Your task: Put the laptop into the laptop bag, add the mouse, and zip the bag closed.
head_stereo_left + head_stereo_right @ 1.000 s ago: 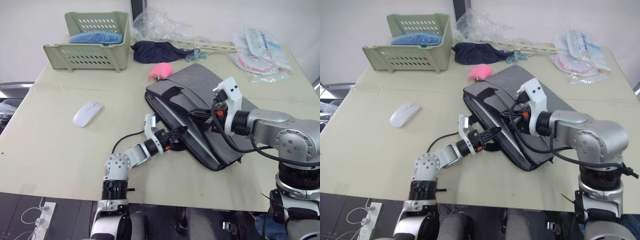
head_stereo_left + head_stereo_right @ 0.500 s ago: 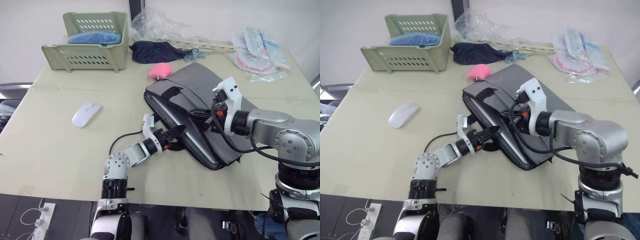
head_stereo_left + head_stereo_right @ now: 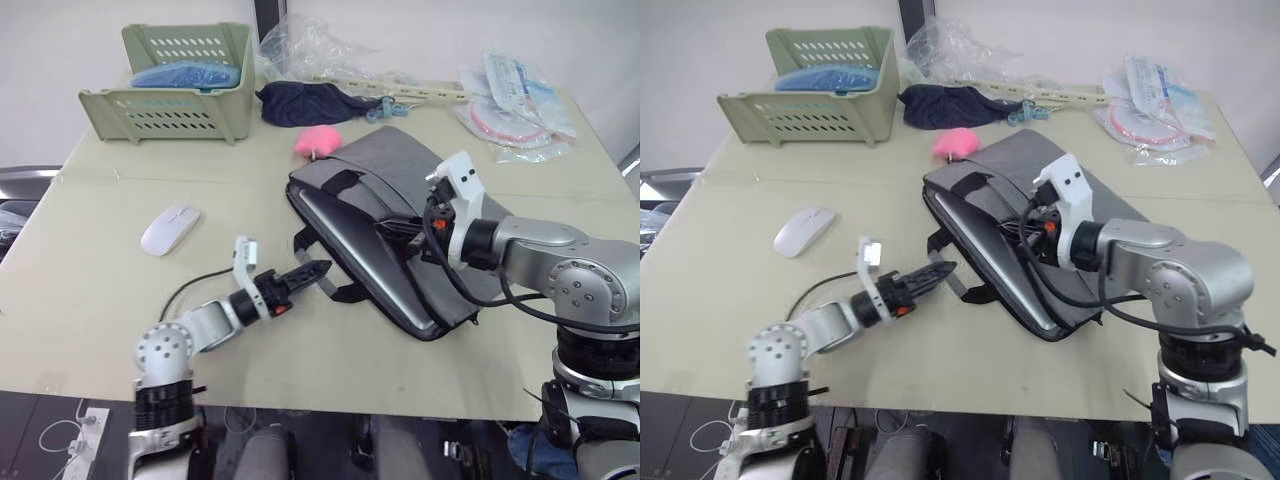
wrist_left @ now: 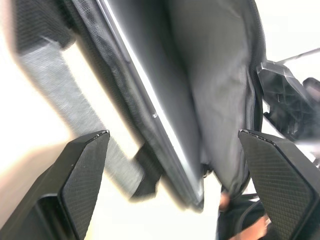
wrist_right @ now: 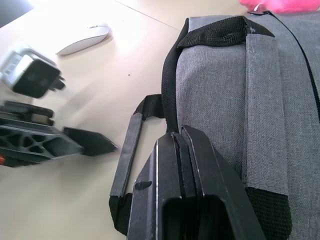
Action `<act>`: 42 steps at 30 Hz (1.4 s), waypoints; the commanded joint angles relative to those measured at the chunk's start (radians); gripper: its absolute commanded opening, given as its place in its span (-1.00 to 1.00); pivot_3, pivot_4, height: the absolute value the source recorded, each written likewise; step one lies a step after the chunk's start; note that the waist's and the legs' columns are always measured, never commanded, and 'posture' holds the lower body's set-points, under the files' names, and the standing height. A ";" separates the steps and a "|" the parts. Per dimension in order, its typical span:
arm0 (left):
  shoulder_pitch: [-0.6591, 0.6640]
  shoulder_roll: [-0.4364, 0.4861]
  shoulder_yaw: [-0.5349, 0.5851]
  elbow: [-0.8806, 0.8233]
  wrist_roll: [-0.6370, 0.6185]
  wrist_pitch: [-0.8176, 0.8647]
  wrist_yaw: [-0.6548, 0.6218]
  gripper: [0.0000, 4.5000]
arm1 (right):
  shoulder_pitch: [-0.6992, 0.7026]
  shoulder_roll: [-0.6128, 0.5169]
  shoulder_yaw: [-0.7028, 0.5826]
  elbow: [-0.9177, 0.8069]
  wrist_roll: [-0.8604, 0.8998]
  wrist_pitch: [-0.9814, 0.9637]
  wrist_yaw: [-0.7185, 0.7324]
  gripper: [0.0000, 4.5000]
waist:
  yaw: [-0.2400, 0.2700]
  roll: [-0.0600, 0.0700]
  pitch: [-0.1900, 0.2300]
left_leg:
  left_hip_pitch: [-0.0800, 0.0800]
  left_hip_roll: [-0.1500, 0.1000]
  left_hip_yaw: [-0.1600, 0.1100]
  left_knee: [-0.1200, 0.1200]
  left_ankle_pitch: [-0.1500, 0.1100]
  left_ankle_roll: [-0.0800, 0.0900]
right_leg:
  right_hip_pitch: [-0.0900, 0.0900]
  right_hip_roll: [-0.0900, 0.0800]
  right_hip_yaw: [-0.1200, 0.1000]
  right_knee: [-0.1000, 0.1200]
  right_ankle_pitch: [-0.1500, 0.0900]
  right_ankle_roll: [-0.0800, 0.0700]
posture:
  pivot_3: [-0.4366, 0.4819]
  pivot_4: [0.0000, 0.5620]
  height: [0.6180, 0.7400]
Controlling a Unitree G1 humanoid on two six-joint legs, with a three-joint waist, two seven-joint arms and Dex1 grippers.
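Laptop (image 4: 165, 125) sits inside the bag (image 3: 400, 200) at frame centre, its silver edge visible along the open side. Mouse (image 3: 170, 228) lies on the table (image 3: 80, 300) at centre left, well apart from the bag; adding it and zipping are not yet done. My left gripper (image 3: 312, 272) hangs near the bag's strap (image 3: 318, 268), fingers spread wide, grasping nothing. My right gripper (image 5: 182, 145) rests over the bag's top panel, fingers pressed together, pinching the panel's edge and holding the bag's mouth open.
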 commanded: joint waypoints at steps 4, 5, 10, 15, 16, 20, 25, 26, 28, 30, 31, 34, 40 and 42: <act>0.138 0.288 0.090 -0.213 0.014 -0.116 -0.304 0.97 | 0.006 -0.049 -0.003 0.029 -0.026 -0.089 0.057 -1.00 | -0.005 0.000 0.000 | 0.000 0.000 0.000 0.000 0.000 0.000 | 0.000 0.000 0.000 -0.001 0.000 0.000 | -0.05 -0.47 1.00; 0.172 0.315 0.109 -0.213 0.045 -0.173 -0.357 0.97 | 0.009 -0.054 -0.002 0.034 -0.028 -0.098 0.064 -1.00 | -0.007 0.000 0.000 | 0.000 0.000 0.000 0.000 0.000 0.000 | 0.000 0.000 0.000 -0.001 0.000 0.000 | -0.05 -0.47 1.00; 0.285 0.429 0.161 -0.126 0.230 -0.414 -0.550 0.97 | 0.030 -0.071 0.005 0.048 -0.037 -0.130 0.084 -1.00 | -0.004 0.000 0.000 | -0.001 0.000 0.001 0.000 0.000 -0.001 | 0.000 0.001 0.000 -0.002 0.000 0.000 | -0.05 -0.47 1.00; 0.349 0.498 0.260 0.038 0.312 -0.542 -0.651 0.97 | 0.069 -0.081 0.021 0.029 -0.045 -0.160 0.089 -1.00 | -0.007 0.000 0.000 | 0.000 0.000 0.002 -0.001 -0.001 -0.001 | 0.000 0.001 0.000 -0.003 0.000 0.000 | -0.05 -0.47 1.00; 0.359 0.516 0.274 0.085 0.337 -0.566 -0.670 0.97 | 0.082 -0.079 0.027 0.022 -0.050 -0.173 0.088 -1.00 | -0.007 0.000 0.000 | 0.000 0.000 0.002 -0.002 -0.001 -0.001 | -0.001 0.001 0.000 -0.003 0.000 0.000 | -0.05 -0.47 1.00; 0.345 0.569 0.294 0.237 0.411 -0.657 -0.723 0.99 | 0.137 -0.074 0.016 0.004 -0.037 -0.213 0.100 -0.85 | -0.004 0.000 0.000 | -0.001 0.001 0.002 -0.004 -0.001 -0.001 | -0.002 0.001 -0.001 -0.004 0.000 -0.001 | -0.05 -0.47 1.00; 0.295 0.617 0.313 0.369 0.452 -0.713 -0.764 1.00 | 0.200 -0.101 -0.083 -0.030 0.029 -0.224 0.128 0.00 | -0.005 0.000 0.000 | -0.001 0.000 0.002 -0.004 -0.001 -0.001 | -0.002 0.001 0.000 -0.004 0.000 -0.001 | -0.05 -0.47 1.00; 0.284 0.631 0.313 0.399 0.466 -0.729 -0.776 1.00 | 0.219 -0.120 -0.112 -0.039 0.045 -0.227 0.151 0.26 | -0.006 0.000 0.000 | -0.001 0.001 0.002 -0.004 -0.001 -0.001 | -0.002 0.001 -0.001 -0.004 0.000 -0.001 | -0.05 -0.47 1.00; 0.262 0.652 0.311 0.454 0.492 -0.762 -0.795 1.00 | 0.251 -0.149 -0.165 -0.049 0.065 -0.245 0.185 0.67 | -0.007 0.000 0.000 | 0.000 0.001 0.002 -0.006 -0.001 -0.001 | -0.002 0.001 -0.001 -0.005 0.000 -0.001 | -0.05 -0.47 1.00; 0.234 0.688 0.301 0.537 0.535 -0.814 -0.821 1.00 | 0.301 -0.203 -0.231 -0.039 0.043 -0.303 0.228 0.99 | -0.007 0.000 0.000 | 0.001 0.001 0.003 -0.007 -0.001 -0.001 | -0.002 0.001 -0.001 -0.005 0.000 -0.001 | -0.05 -0.47 1.00; 0.214 0.708 0.295 0.585 0.555 -0.831 -0.824 1.00 | 0.360 -0.254 -0.239 -0.025 -0.044 -0.423 0.287 0.99 | -0.007 0.000 0.000 | 0.001 0.001 0.003 -0.008 -0.001 -0.001 | -0.002 0.001 -0.001 -0.005 0.000 -0.001 | -0.05 -0.47 1.00; 0.128 0.751 0.275 0.746 0.606 -0.890 -0.825 1.00 | 0.544 -0.353 -0.277 0.091 -0.241 -0.728 0.419 0.99 | 0.001 -0.003 -0.002 | 0.002 0.000 0.005 -0.012 -0.001 -0.001 | -0.002 0.001 -0.001 -0.007 0.000 -0.001 | -0.05 -0.47 1.00; -0.061 0.827 0.223 1.096 0.748 -1.123 -0.787 1.00 | 0.694 -0.359 -0.495 0.378 -0.294 -0.997 0.503 0.99 | -0.008 -0.005 -0.002 | 0.004 0.000 0.010 -0.015 -0.001 -0.001 | -0.001 0.001 -0.001 -0.010 0.000 0.000 | -0.05 -0.47 1.00; -0.110 0.849 0.204 1.205 0.790 -1.209 -0.775 1.00 | 0.746 -0.362 -0.546 0.460 -0.318 -1.063 0.520 0.99 | -0.010 -0.006 -0.002 | 0.005 0.000 0.010 -0.015 -0.001 -0.001 | -0.001 0.001 -0.001 -0.010 0.000 0.000 | -0.05 -0.47 1.00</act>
